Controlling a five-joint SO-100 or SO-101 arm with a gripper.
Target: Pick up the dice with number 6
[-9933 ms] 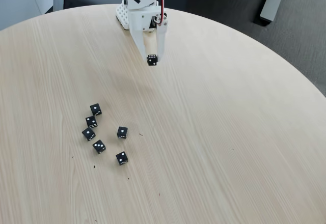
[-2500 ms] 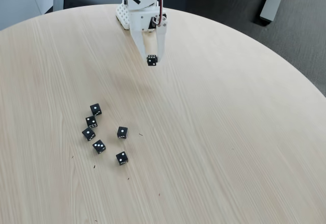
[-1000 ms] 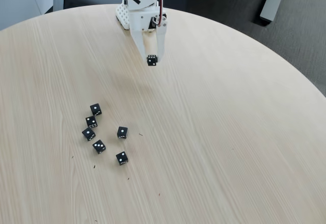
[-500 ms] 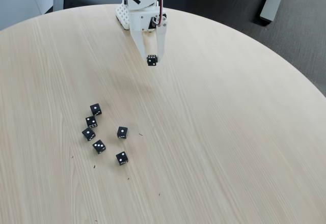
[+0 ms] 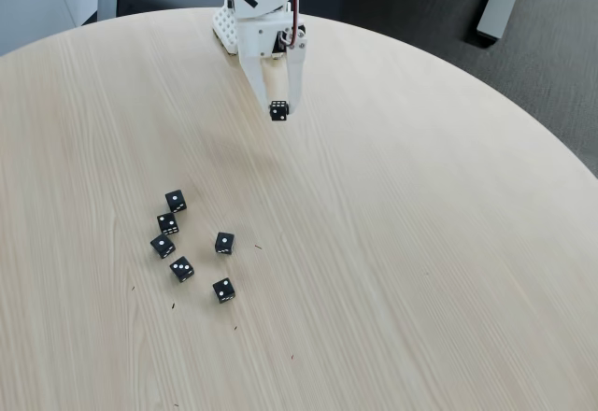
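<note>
Nothing has moved since the earlier frames: in the fixed view my pincer (image 5: 278, 109) still hangs above the pale wooden table (image 5: 402, 243), its two white fingers clamped on the dice with number 6 (image 5: 278, 110), which is held clear of the tabletop near the far edge. Six other black dice (image 5: 194, 248) lie clustered on the table, well apart, toward the lower left.

Nothing has changed between the earlier pictures and now.
</note>
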